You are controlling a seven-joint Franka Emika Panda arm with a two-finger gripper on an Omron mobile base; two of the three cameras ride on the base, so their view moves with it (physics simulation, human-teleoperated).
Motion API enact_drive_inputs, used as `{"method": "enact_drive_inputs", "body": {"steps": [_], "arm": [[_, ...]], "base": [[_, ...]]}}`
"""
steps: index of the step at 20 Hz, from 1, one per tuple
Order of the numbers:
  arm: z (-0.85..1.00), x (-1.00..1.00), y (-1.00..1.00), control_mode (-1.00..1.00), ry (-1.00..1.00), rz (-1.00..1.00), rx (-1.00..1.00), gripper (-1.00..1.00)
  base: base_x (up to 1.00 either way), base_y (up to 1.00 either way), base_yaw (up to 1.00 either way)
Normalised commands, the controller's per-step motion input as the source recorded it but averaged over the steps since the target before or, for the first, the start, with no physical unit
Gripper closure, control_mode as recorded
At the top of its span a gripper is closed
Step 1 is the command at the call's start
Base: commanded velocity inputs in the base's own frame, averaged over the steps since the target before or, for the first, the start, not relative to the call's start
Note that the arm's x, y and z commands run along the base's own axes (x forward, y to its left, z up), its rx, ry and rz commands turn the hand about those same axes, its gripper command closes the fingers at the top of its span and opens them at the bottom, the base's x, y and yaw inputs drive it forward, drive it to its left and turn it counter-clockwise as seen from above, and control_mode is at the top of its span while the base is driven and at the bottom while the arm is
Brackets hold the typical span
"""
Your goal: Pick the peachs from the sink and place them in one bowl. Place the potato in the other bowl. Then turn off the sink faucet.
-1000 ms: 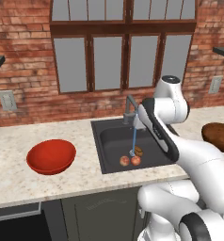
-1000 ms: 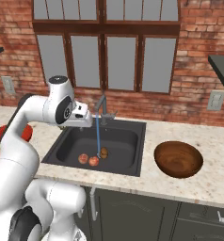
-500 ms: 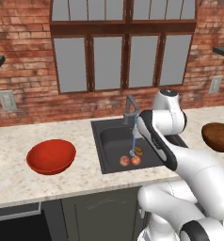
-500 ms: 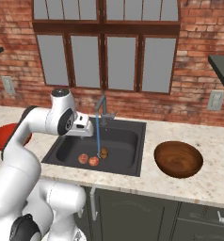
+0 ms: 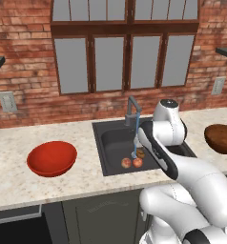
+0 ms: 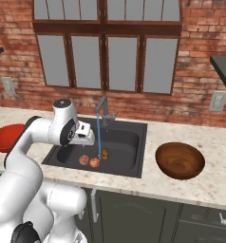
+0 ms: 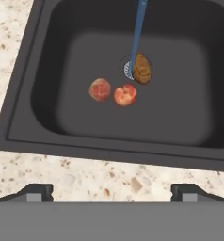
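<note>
Dark basin of the sink [image 5: 113, 143] holds both peachs [image 5: 132, 163] in my left view, my right view shows the gripper [image 6: 85, 135] above them, and hand view shows jaws apart, fruit ahead: I judge descent comes next.

Even, bright rendered light with soft faint shadows, no glare or blur, edges sharp and undistorted.
</note>
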Motion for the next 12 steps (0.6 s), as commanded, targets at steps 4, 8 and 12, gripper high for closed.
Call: {"method": "enact_drive_inputs", "body": {"steps": [4,8,12], "arm": [[-0.29,0.04,-0.04,-1.00,0.00,-0.01,0.00,-1.00],[-0.28,0.08,-0.06,-1.00,0.00,0.00,0.00,-1.00],[-0.26,0.15,-0.03,-1.00,0.00,-0.01,0.00,-1.00]], "base": [[0.00,0.00,0.00],[0.00,0.00,0.00],[0.00,0.00,0.00]]}}
